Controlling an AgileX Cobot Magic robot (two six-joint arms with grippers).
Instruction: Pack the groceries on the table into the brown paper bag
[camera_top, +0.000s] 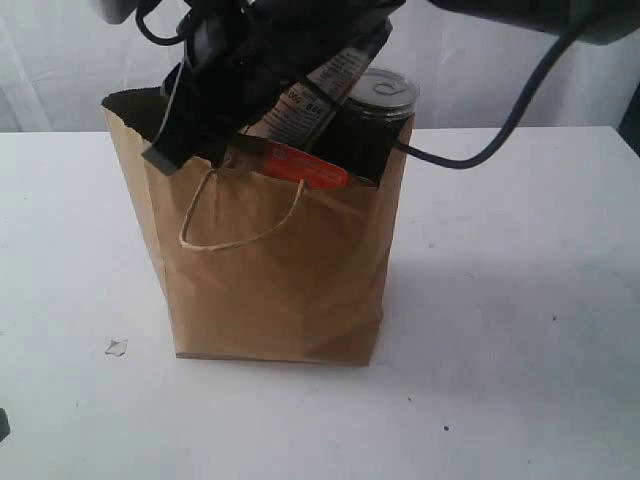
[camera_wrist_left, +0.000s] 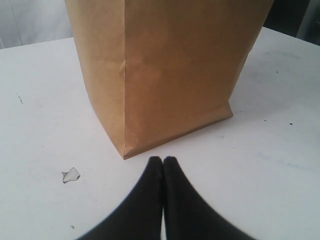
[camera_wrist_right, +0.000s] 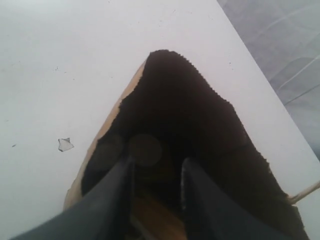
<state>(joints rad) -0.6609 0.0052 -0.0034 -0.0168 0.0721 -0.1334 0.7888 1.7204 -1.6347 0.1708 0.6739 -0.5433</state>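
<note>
1. Right pincer (camera_wrist_right: 157, 165) hangs above the brown paper bag (camera_top: 280, 270), jaws apart, nothing seen between them: likely a drop.
2. Below it, the long dark-ended pasta packet (camera_top: 320, 95) and dark pull-tab can (camera_top: 385, 92) poke out of the bag's mouth.
3. Left pincer (camera_wrist_left: 163, 161), jaws together, idles well above the counter (camera_wrist_left: 40, 100), with the bag's base just ahead.

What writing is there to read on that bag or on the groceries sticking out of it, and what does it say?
Nothing can be quoted; no text is legible in any view.
long pasta packet: dark print on a pale label, too blurred to read.
brown-orange pouch: pale lettering, too small and blurred to read.
dark pull-tab can: no text visible on its lid.
brown paper bag: plain, no print.
</note>
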